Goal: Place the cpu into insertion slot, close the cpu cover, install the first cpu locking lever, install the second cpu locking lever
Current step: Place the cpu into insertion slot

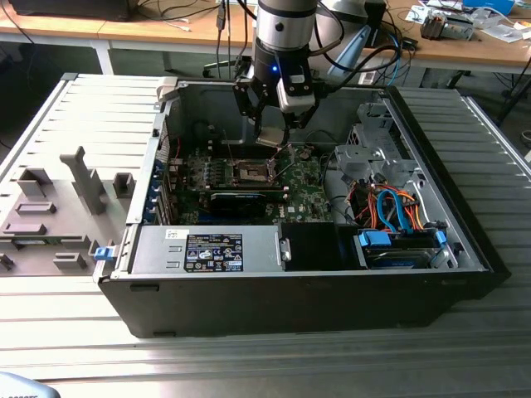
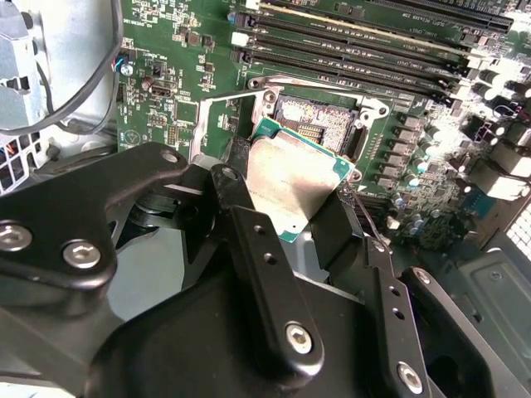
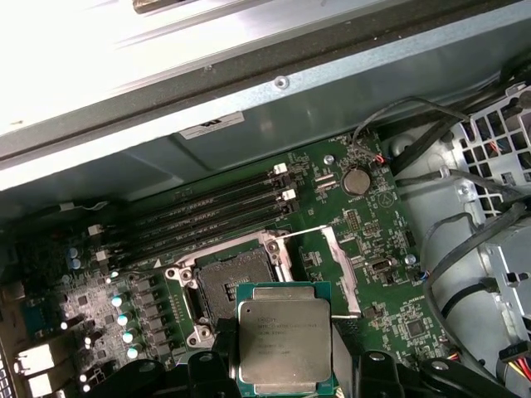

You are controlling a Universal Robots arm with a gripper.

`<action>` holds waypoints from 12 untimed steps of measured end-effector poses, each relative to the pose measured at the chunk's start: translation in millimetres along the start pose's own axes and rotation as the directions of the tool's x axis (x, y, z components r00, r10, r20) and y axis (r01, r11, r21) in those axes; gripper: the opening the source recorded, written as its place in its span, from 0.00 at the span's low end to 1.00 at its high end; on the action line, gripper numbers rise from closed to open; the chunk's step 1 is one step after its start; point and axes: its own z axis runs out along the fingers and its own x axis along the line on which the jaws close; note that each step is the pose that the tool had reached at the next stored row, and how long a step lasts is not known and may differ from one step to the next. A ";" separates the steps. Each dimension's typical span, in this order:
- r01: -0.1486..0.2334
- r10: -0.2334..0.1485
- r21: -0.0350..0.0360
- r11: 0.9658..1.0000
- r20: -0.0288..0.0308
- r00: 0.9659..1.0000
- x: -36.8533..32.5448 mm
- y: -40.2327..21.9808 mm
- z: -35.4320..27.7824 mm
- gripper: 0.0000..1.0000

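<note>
Socket (image 3: 230, 283) under cpu (image 3: 284, 342), memory slots (image 3: 207, 217) beside

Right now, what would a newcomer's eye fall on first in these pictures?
The cpu, silvery-topped with a green rim, is held in the hand close to the bare socket on the green motherboard. In the exterior view the open black computer case lies on a ribbed grey table, with the arm reaching down into it.
</note>
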 end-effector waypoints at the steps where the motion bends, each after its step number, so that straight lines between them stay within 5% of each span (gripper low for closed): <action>1: -0.002 0.002 0.000 1.000 0.000 1.000 0.0 0.0 0.0 0.54; 12: -0.011 0.011 0.000 1.000 0.001 1.000 0.0 0.0 0.3 0.54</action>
